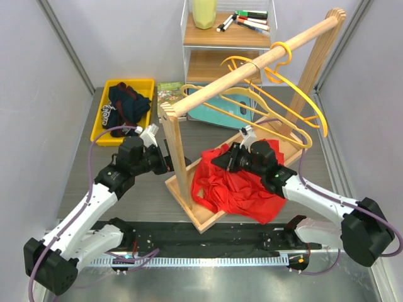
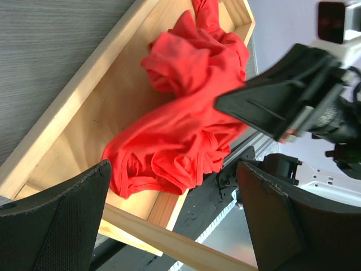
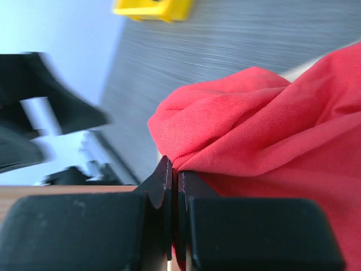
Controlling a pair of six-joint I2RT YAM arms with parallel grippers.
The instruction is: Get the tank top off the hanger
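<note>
We see right tool (image 3: 174,169) clamped on a fold of the red tank top (image 1: 236,185), which lies crumpled on the wooden rack base (image 1: 204,219), below the yellow hangers (image 1: 277,104). Left tool (image 2: 175,169) w/ fingers wide apart, empty, pointed at it.

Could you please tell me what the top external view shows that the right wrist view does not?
Only the top external view shows the whole wooden rack, the yellow hangers hooked on its rail, the markers on the shelf behind, and the red tank top heaped on the rack's base. Only the right wrist view shows up close that the right hand is shut on a fold of the fabric. Both show the tank top, the grey table and the yellow bin.
</note>
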